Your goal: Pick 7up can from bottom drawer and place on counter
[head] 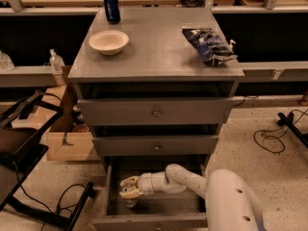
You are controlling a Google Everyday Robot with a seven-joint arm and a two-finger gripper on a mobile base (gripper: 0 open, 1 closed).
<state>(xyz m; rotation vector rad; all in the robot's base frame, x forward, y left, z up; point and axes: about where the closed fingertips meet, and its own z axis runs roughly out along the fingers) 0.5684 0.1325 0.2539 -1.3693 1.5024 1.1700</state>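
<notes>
- Camera view: my pincer is down inside the bottom drawer. The drawer is pulled out, and the pincer is close to its left wall and towards its front.
- I cannot tell whether the pincer is open or closed.
- The 7up can is held between the pincer's fingers. Only a small silvery part of it shows.
- My white arm runs off to the right of the pincer and bends down towards the picture's lower right.
- Just above the pincer in the picture is the middle drawer. The top drawer is higher up, and each has a small round knob.
- Well above the pincer lies the counter.
- A pale bowl stands on it almost straight above the pincer.
- A dark blue can is beyond the bowl at the back edge.
- A crumpled snack bag lies up and to the right.
- To the left of the pincer, outside the cabinet, a cardboard box sits on the floor.
</notes>
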